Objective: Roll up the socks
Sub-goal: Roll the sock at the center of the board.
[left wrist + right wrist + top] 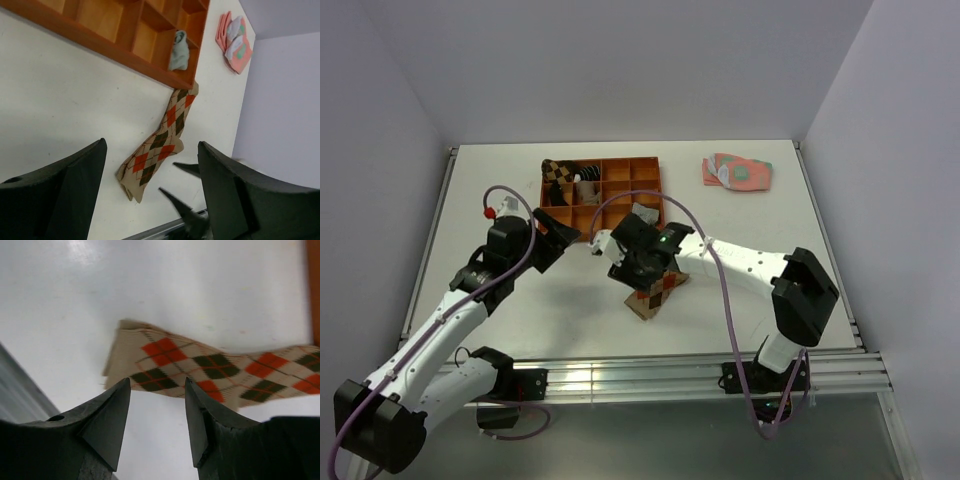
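The tan sock (160, 145) with orange and dark-brown diamonds lies flat and stretched out on the white table, one end touching the corner of the orange tray (90, 42). The grey sock (179, 50) sits bunched in the tray's corner compartment. My right gripper (156, 382) hovers open just above the tan sock (200, 365) near its free end, with nothing between the fingers. In the top view it (645, 283) covers most of that sock (662, 293). My left gripper (560, 240) stands open to the left, apart from the sock and empty.
The orange tray (620, 165) has several compartments, with dark patterned items in its far left ones. A pink-and-green sock pair (738, 172) lies at the back right. A metal rail (650, 375) runs along the table's near edge.
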Robot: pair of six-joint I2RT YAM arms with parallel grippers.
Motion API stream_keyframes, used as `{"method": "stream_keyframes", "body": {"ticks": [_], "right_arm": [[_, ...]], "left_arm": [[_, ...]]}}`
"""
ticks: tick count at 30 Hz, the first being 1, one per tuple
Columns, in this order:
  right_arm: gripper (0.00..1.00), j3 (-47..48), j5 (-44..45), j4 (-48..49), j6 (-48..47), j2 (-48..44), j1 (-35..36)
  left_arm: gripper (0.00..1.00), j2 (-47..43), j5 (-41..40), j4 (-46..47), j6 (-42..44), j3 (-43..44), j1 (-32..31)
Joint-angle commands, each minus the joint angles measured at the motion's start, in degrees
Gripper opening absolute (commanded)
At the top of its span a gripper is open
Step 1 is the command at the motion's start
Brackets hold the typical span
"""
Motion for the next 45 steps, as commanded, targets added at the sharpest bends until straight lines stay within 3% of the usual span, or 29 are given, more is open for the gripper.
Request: {"method": "stream_keyframes", "body": {"ticks": [1,9,33,39,45], "right_arm": [[0.55,-3.5,-0.3,1.3,3.1,-0.9,4.2],[0.54,-3.6,2.9,3.3,5.1,3.3,9.4],[0.55,-11.5,0.2,8.8,4.0,7.8,10.5],[0.42,-13.4,0.7,9.1,-0.1,5.0,9.8],[0.28,-14.2,-11.4,6.0,-5.0,0.4,3.8]], "left_arm": [[0.79,-0.9,0.1,-4.1,5.2,7.1,0.2],[0.8,-2.9,-3.0,-10.9,8.1,12.5,0.3],[0.77,1.3,-1.0,-5.4,5.3,7.3,0.3],[0.77,2.0,-0.2,-0.3,2.9,3.1,0.3],[0.74,3.0,1.9,8.1,0.5,-2.2,0.0]]}}
